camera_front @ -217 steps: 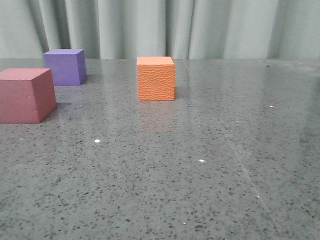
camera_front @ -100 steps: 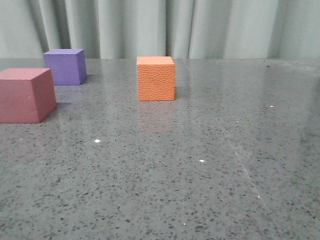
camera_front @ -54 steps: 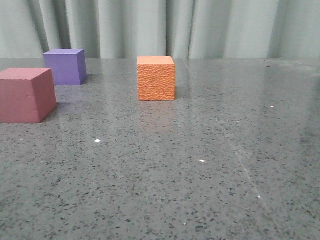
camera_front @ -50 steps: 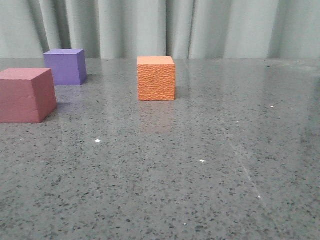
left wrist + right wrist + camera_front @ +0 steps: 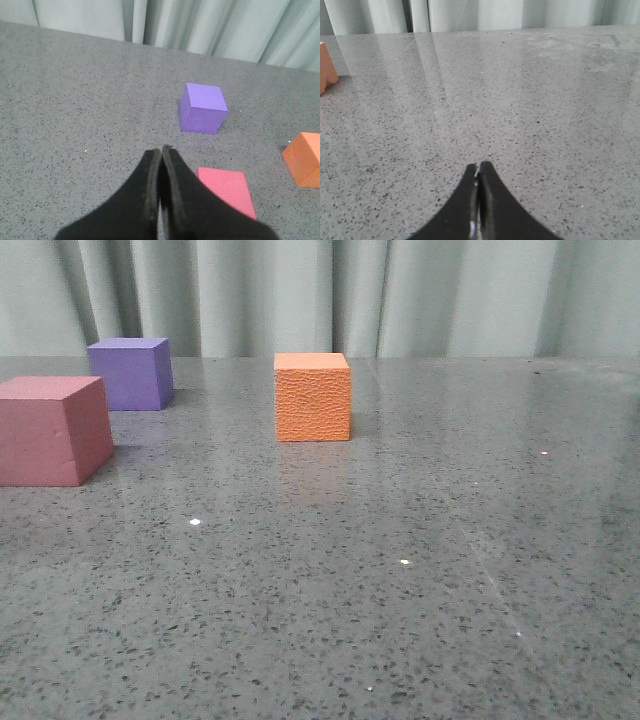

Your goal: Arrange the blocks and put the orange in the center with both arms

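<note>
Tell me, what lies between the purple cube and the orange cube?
Only bare table separates the purple cube from the orange cube, as the front view shows.

Pink-red cube (image 5: 52, 430) barely shifted; nothing else changed.

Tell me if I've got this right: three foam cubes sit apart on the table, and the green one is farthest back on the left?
Not quite: the cube farthest back on the left is purple, not green, as the front view shows. The pink-red cube and orange cube do sit apart from it on the table.
</note>
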Robot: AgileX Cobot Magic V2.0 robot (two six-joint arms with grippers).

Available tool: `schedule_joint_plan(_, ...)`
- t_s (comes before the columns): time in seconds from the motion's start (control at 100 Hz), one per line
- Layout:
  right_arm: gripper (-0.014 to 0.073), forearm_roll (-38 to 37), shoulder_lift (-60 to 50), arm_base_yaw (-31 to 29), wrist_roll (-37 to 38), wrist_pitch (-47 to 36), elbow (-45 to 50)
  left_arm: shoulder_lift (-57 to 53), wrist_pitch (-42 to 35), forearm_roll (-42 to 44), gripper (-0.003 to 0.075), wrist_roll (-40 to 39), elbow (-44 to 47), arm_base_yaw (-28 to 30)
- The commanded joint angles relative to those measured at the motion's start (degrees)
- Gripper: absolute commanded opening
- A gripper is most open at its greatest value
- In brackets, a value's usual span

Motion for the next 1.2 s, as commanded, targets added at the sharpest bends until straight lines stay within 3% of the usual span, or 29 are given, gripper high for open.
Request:
schedule_joint_plan(0.0,-0.0060,0.09,-1.35,-0.39,0.02,-4.80,-0.85,2.45,-3.59,-0.62,-0.0019,-0.03,-2.04,0.09)
schedule_joint_plan(0.21,-0.0060,0.09,-1.35,-0.39,0.02,-4.80,-0.85,5.14,-1.66,-0.88,-0.0013,-0.03,-2.04,0.09)
schedule_joint_plan(0.28,-0.0060,0.09,-1.35,-0.39,0.02,-4.80,-0.85,5.14,-1.56,-1.01,0.0037,-0.03,-2.04,0.09)
schedule_joint_plan(0.35,-0.0060,0.09,-1.35,-0.39,0.02,-4.80,-0.85,5.04,-1.92,-1.01,0.0139,-0.03,-2.04,0.09)
schedule_joint_plan(0.41,-0.0060,0.09,-1.35,-0.39,0.02,-4.80,-0.85,4.93,-1.73,-1.01,0.0303,-0.03,-2.04,0.09)
schedule_joint_plan(0.42,-0.0060,0.09,-1.35,-0.39,0.02,-4.80,-0.85,4.93,-1.73,-1.01,0.0303,-0.03,-2.04,0.09)
schedule_joint_plan(0.46,-0.0060,0.09,-1.35,-0.39,0.02,-4.80,-0.85,4.93,-1.65,-1.01,0.0440,-0.03,-2.04,0.09)
schedule_joint_plan(0.49,-0.0060,0.09,-1.35,-0.39,0.02,-4.80,-0.85,4.93,-1.65,-1.01,0.0500,-0.03,-2.04,0.09)
schedule_joint_plan(0.5,-0.0060,0.09,-1.35,-0.39,0.02,-4.80,-0.85,4.93,-1.65,-1.01,0.0558,-0.03,-2.04,0.09)
schedule_joint_plan(0.59,-0.0060,0.09,-1.35,-0.39,0.02,-4.80,-0.85,4.93,-1.55,-1.01,0.0720,-0.03,-2.04,0.09)
schedule_joint_plan(0.71,-0.0060,0.09,-1.35,-0.39,0.02,-4.80,-0.85,4.93,0.26,-1.14,0.0654,0.22,-2.26,0.09)
schedule_joint_plan(0.87,-0.0060,0.09,-1.35,-0.39,0.02,-4.80,-0.85,5.62,2.35,-7.22,0.0641,4.73,-5.63,-1.72)
schedule_joint_plan(1.19,-0.0060,0.09,-1.35,-0.39,0.02,-4.80,-0.85,17.55,-0.76,-7.62,0.0629,0.91,-17.30,-15.13)
